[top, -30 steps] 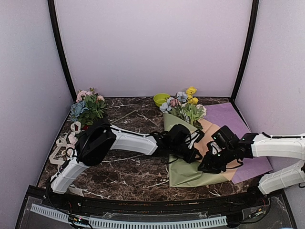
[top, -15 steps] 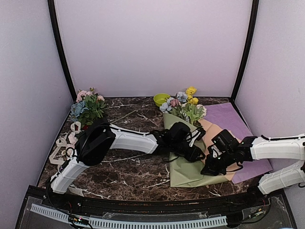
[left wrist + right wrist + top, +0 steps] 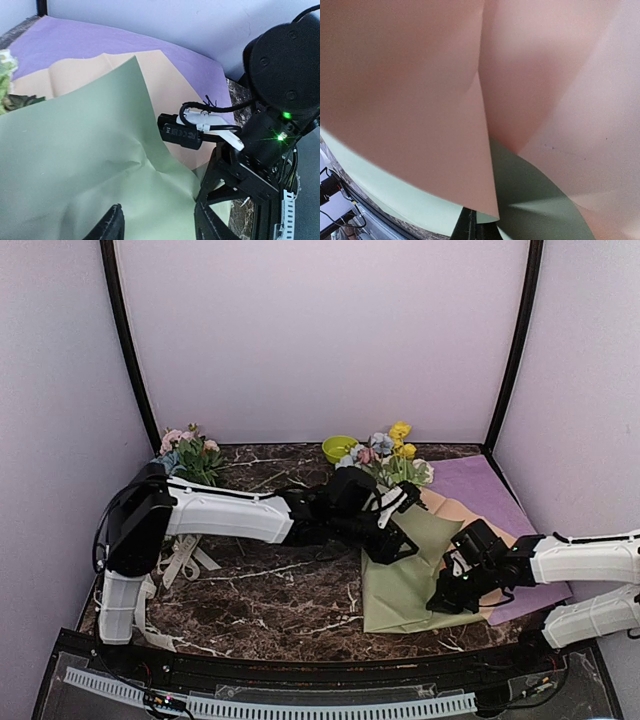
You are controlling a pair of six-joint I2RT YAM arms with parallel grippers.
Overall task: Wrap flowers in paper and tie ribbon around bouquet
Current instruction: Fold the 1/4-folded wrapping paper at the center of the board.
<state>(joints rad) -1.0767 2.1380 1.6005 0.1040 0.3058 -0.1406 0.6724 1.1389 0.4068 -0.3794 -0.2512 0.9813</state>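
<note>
Paper (image 3: pixel 405 585) on the marble counter (image 3: pixel 270 600), right of centre: creased sage-green sheet uppermost, peach-tan sheet under it and showing along the right side, both partly over a flat purple sheet (image 3: pixel 480 485). Meets the flowers (image 3: pixel 392 455) at its far end, blooms toward the back wall beside a small green bowl (image 3: pixel 338 447), stems hidden behind the left arm. Left pincer (image 3: pixel 400 548) just over the green sheet's far-left part, fingers (image 3: pixel 114 226) spread apart, nothing between them but the sheet below. Right pincer (image 3: pixel 443 600) at the paper's near-right edge, closed tight; in its wrist view, clamped on the lifted peach sheet's edge, with that sheet curving up close to the lens and green showing beneath. Ribbon (image 3: pixel 186 562) well apart from both, at the counter's left side by the left arm.
</note>
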